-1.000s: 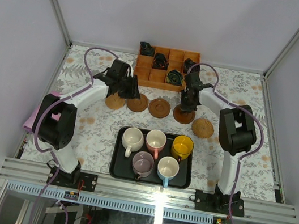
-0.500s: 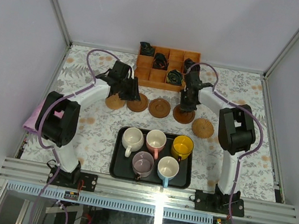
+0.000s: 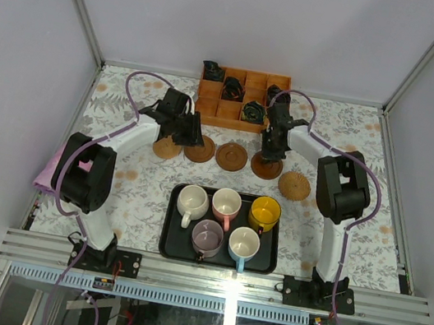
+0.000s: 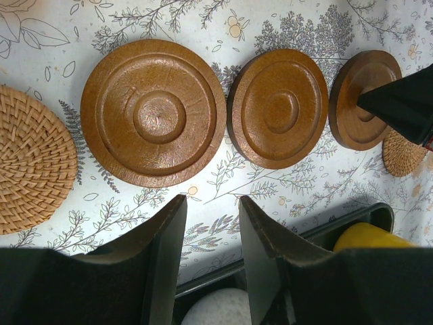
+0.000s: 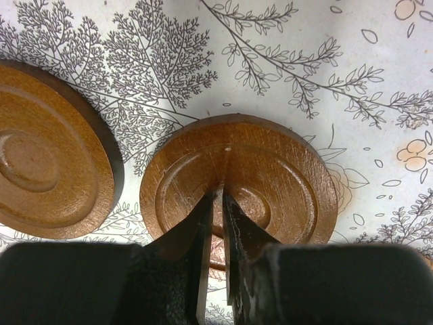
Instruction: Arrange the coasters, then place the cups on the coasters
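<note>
Closed right jaws tip-down on a brown coaster; left jaws apart, empty.

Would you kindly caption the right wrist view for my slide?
Right fingers, shut, tips centred over a ringed brown coaster.

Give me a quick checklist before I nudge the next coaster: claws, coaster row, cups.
1. Right claw shut, tips on the centre of a wooden coaster: ok.
2. Left claw open and empty: ok.
3. Five coasters laid out: ok.
4. Row straight: not ok; the woven coaster at the right end sits nearer the tray than the rest.
5. All five cups in the tray, none on a coaster: ok.
</note>
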You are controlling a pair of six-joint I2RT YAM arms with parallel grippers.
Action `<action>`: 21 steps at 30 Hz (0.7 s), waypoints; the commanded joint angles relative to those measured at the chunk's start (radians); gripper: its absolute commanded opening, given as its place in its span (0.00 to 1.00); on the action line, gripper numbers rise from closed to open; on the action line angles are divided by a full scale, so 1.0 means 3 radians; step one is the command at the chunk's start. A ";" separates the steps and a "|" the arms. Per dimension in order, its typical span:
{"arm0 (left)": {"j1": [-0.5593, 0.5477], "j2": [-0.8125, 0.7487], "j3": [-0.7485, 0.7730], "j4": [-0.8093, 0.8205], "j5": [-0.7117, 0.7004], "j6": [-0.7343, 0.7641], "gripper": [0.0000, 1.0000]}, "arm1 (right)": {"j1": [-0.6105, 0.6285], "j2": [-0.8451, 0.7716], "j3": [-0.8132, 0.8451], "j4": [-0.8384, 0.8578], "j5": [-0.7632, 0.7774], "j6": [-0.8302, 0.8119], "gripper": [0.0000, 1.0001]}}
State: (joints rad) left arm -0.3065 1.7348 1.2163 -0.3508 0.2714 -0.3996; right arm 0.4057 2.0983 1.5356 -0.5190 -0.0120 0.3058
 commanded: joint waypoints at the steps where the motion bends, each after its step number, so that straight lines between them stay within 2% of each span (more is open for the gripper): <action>1: 0.0019 0.0004 0.0055 0.0118 0.0036 0.0031 0.37 | 0.0021 0.0106 0.0120 -0.0002 0.0106 -0.0073 0.18; 15: 0.0020 -0.0030 -0.0018 0.0153 0.0014 0.0017 0.37 | 0.0020 0.0179 0.0256 0.0023 0.0175 -0.0120 0.18; 21: 0.0018 -0.0037 -0.0022 0.0171 0.0005 0.0019 0.37 | 0.0019 0.0049 0.0228 -0.0003 0.0183 -0.0118 0.18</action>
State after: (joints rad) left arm -0.3065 1.7348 1.2152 -0.3439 0.2707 -0.3996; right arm 0.4061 2.1296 1.5829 -0.5110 0.0177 0.2855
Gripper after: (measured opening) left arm 0.371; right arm 0.179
